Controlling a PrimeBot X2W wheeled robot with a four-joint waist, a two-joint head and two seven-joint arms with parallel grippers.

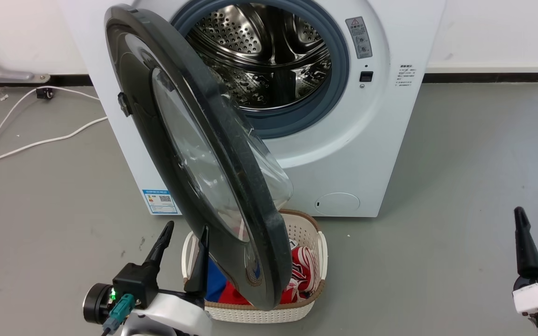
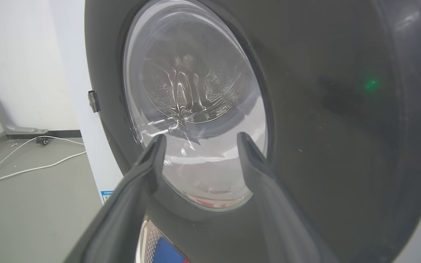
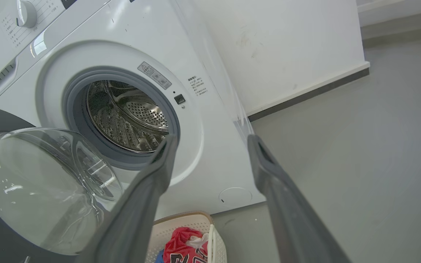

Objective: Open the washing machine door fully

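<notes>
Head view looks down at the washing machine door (image 1: pixel 199 154); wrist views share it, nearer.

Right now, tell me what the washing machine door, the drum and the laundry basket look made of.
The washing machine door: likely glossy black plastic ring, it mirrors a green light; its bowl centre looks like clear glass, see-through with highlights. The drum: shiny perforated metal, probably stainless steel. The laundry basket: cream moulded plastic, matte, with punched holes and a brown woven-look trim.

right gripper (image 3: pixel 212 141) fingers apart | washing machine door (image 3: pixel 31 190) standing open | laundry basket (image 3: pixel 188 221) below
</notes>
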